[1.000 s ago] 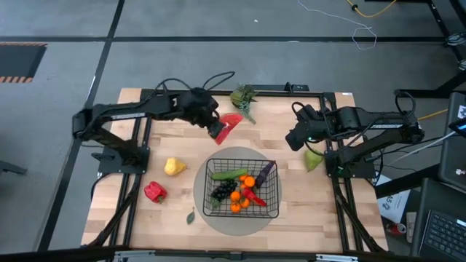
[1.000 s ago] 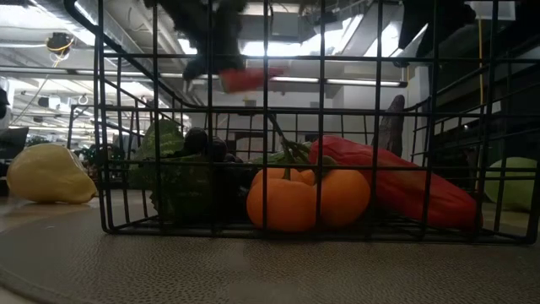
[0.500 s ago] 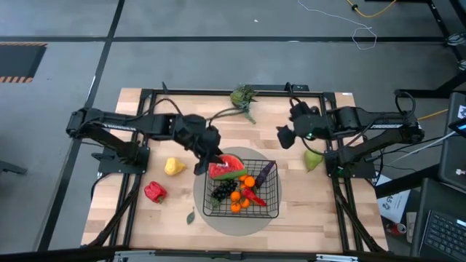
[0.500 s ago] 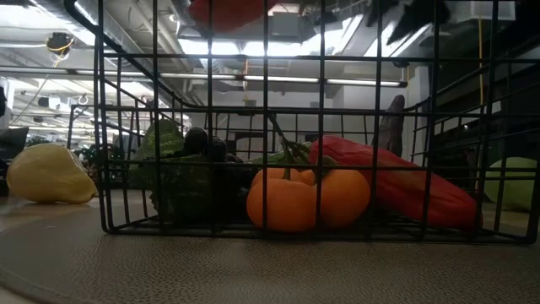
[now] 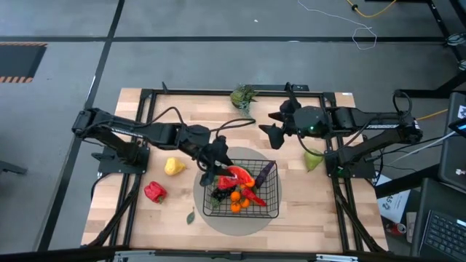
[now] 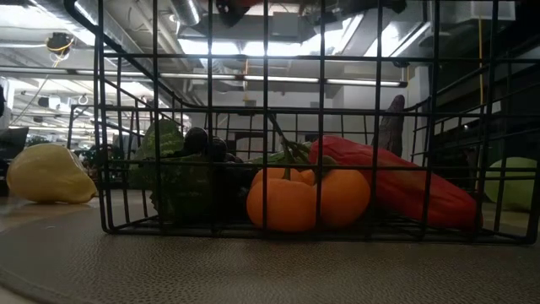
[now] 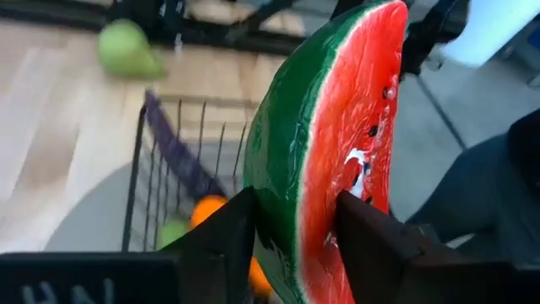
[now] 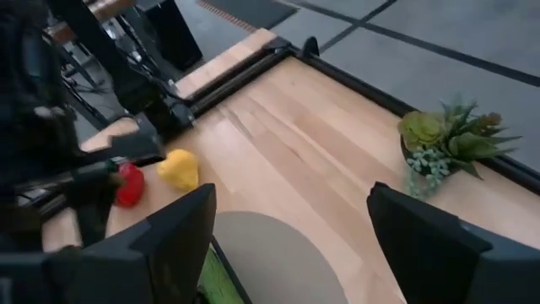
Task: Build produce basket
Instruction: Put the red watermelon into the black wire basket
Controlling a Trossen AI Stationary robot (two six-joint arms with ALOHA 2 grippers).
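Left pincer (image 5: pixel 217 166) clamps the watermelon (image 7: pixel 329 143) above the basket (image 5: pixel 273 205); right pincer (image 5: pixel 274 125) hangs apart beyond it

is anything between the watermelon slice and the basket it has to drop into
Nothing visible. The left gripper holds the watermelon slice right over the basket, whose top is open. It would only land on the produce already inside, such as the oranges. The right gripper hovers off to the side.

Glossy plastic watermelon slice (image 7: pixel 329 143), black wire basket (image 5: pixel 266 195), pale wood table (image 5: pixel 320 196)
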